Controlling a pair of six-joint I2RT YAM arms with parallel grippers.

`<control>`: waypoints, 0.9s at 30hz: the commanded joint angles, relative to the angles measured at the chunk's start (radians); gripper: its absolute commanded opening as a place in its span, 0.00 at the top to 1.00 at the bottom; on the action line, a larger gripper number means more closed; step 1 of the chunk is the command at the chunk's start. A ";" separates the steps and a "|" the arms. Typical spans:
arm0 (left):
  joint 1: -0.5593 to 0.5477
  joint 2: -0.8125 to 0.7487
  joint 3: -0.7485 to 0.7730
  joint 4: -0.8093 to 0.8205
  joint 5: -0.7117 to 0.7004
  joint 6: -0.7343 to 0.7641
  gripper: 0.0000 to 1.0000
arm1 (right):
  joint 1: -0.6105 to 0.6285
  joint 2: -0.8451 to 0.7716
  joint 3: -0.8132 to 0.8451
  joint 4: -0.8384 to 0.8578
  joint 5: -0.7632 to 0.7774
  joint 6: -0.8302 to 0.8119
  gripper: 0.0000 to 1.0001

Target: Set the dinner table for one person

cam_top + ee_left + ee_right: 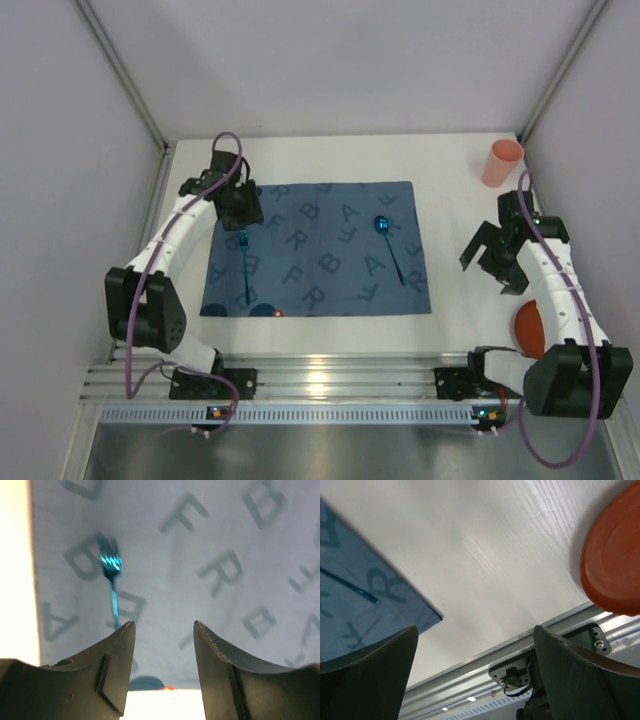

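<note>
The white dinner table (pixel 455 205) carries a dark blue letter-printed placemat (pixel 318 262). A blue fork (pixel 244 266) lies on the mat's left side and a blue spoon (pixel 391 248) on its right side. My left gripper (pixel 242 216) hovers open and empty over the mat's far-left part. In the left wrist view (pixel 164 625) the fork (pixel 112 575) lies just ahead of the left finger. My right gripper (pixel 486 258) is open and empty right of the mat, above bare table (pixel 485 555). An orange plate (pixel 528 328) lies at the near right, also in the right wrist view (pixel 615 555).
A pink cup (pixel 502 163) stands upright at the far right corner. A small dark blue and red thing (pixel 267 310) sits at the mat's near edge. An aluminium rail (pixel 330 378) runs along the near edge. Grey walls enclose the table.
</note>
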State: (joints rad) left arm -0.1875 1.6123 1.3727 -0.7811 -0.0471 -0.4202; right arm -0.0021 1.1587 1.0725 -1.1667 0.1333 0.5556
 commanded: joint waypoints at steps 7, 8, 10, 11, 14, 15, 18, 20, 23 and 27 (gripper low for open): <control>-0.026 -0.238 -0.231 -0.053 0.165 0.006 0.46 | -0.268 0.056 -0.149 0.231 0.021 0.050 0.02; -0.026 -0.244 -0.233 -0.061 0.168 0.011 0.46 | -0.306 0.070 -0.152 0.245 0.031 0.035 0.03; -0.026 -0.259 -0.233 -0.084 0.185 0.024 0.47 | -0.346 0.110 -0.154 0.248 0.068 0.009 0.03; -0.026 -0.262 -0.230 -0.095 0.187 0.027 0.47 | -0.395 0.120 -0.158 0.259 0.069 0.000 0.03; -0.026 -0.275 -0.221 -0.124 0.184 0.038 0.48 | -0.479 0.139 -0.184 0.281 0.081 -0.011 0.03; -0.026 -0.276 -0.219 -0.129 0.184 0.041 0.48 | -0.495 0.141 -0.200 0.289 0.074 -0.008 0.03; -0.026 -0.281 -0.213 -0.142 0.179 0.041 0.48 | -0.529 0.160 -0.210 0.318 0.080 -0.002 0.03; -0.026 -0.273 -0.210 -0.155 0.173 0.044 0.49 | -0.550 0.183 -0.224 0.354 0.071 0.004 0.03; -0.026 -0.255 -0.199 -0.164 0.161 0.052 0.50 | -0.590 0.275 -0.266 0.413 0.037 0.015 0.09; -0.026 -0.232 -0.185 -0.164 0.153 0.057 0.51 | -0.615 0.338 -0.333 0.501 0.002 0.039 0.36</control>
State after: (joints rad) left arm -0.2161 1.3670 1.1465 -0.9195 0.1154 -0.3824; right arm -0.5949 1.4666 0.7761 -0.7628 0.1432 0.5777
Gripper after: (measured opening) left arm 0.495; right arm 0.674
